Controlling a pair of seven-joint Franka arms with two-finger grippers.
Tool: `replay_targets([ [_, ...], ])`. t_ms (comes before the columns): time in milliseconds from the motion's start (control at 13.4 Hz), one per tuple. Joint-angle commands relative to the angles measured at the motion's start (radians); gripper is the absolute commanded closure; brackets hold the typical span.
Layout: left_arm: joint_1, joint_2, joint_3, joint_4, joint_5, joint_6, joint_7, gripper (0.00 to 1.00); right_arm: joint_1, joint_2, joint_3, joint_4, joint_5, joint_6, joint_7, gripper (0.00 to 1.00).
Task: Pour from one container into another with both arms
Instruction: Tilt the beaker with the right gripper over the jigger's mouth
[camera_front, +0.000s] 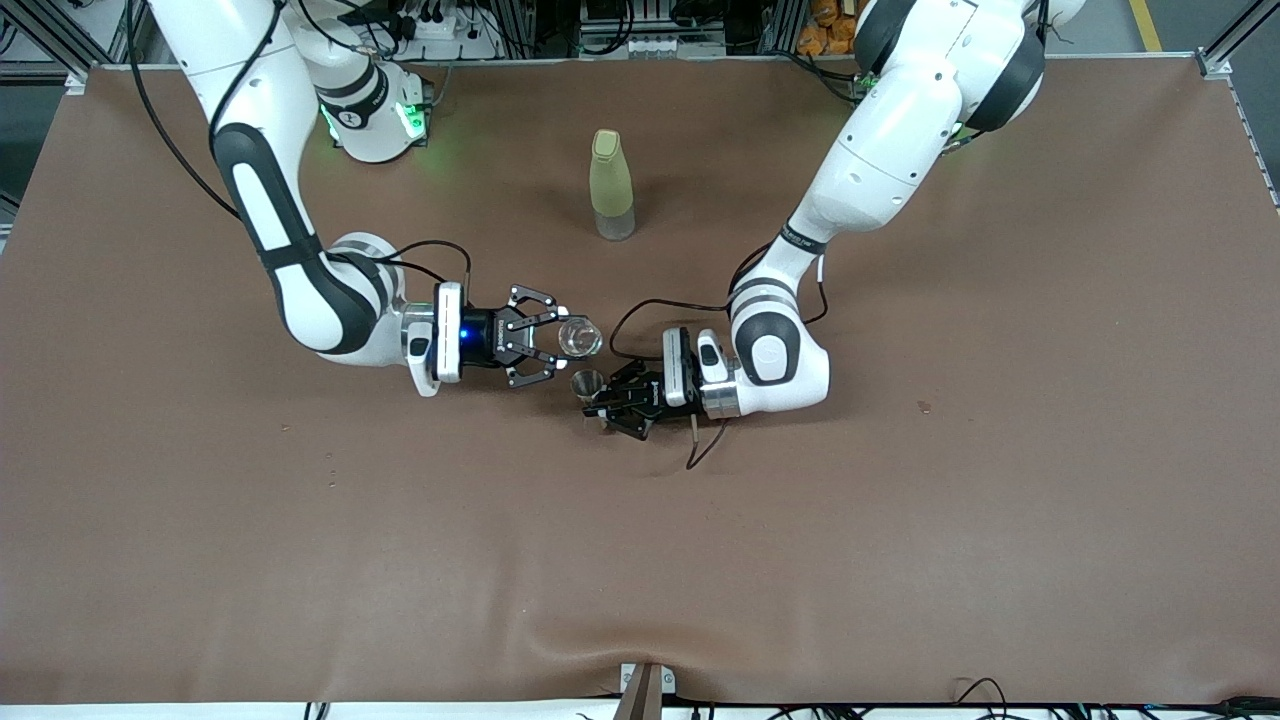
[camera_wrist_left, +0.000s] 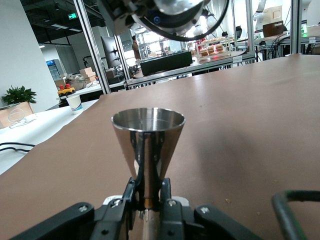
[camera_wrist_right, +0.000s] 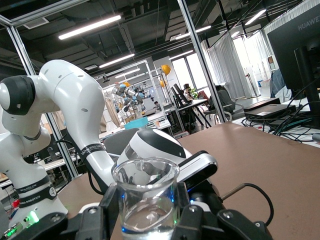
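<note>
My right gripper (camera_front: 572, 338) is shut on a clear glass beaker (camera_front: 581, 336) over the middle of the brown table. In the right wrist view the beaker (camera_wrist_right: 146, 187) stands between the fingers (camera_wrist_right: 192, 220) with a little clear liquid in its bottom. My left gripper (camera_front: 600, 395) is shut on a small steel cone-shaped measuring cup (camera_front: 587, 382), just beside the beaker with a small gap between the rims. The left wrist view shows the cup (camera_wrist_left: 147, 132) mouth up, my left gripper (camera_wrist_left: 148, 200) clamped on its narrow waist.
A tall pale green bottle (camera_front: 612, 185) with its cap on stands on the table (camera_front: 900, 520), toward the robots' bases from both grippers. Black cables (camera_front: 650, 305) loop beside the left wrist. The brown cover has a wrinkle (camera_front: 560, 630) at the front edge.
</note>
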Motion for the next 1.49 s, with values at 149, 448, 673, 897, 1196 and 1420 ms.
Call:
replay_targets([
  [149, -0.012, 0.012, 0.009, 0.025, -0.035, 0.010, 0.027, 1.00, 0.002, -0.027, 0.005, -0.042, 0.099, 0.004, 0.006, 1.00],
  [448, -0.012, 0.010, 0.009, 0.025, -0.035, 0.010, 0.027, 1.00, 0.008, -0.016, 0.005, -0.042, 0.154, 0.012, 0.104, 1.00],
  [673, -0.012, 0.009, 0.010, 0.026, -0.036, 0.010, 0.027, 1.00, 0.011, -0.009, 0.007, -0.034, 0.163, 0.110, 0.118, 1.00],
  [897, -0.010, 0.009, 0.010, 0.025, -0.036, 0.010, 0.040, 1.00, 0.009, -0.009, 0.005, -0.036, 0.165, 0.124, 0.151, 1.00],
  [1196, -0.009, 0.007, 0.010, 0.025, -0.041, 0.010, 0.040, 1.00, 0.043, -0.009, 0.008, -0.034, 0.196, 0.121, 0.150, 1.00],
  [1420, -0.007, 0.009, 0.010, 0.025, -0.046, 0.010, 0.041, 1.00, 0.063, -0.009, 0.008, -0.036, 0.225, 0.118, 0.147, 1.00],
])
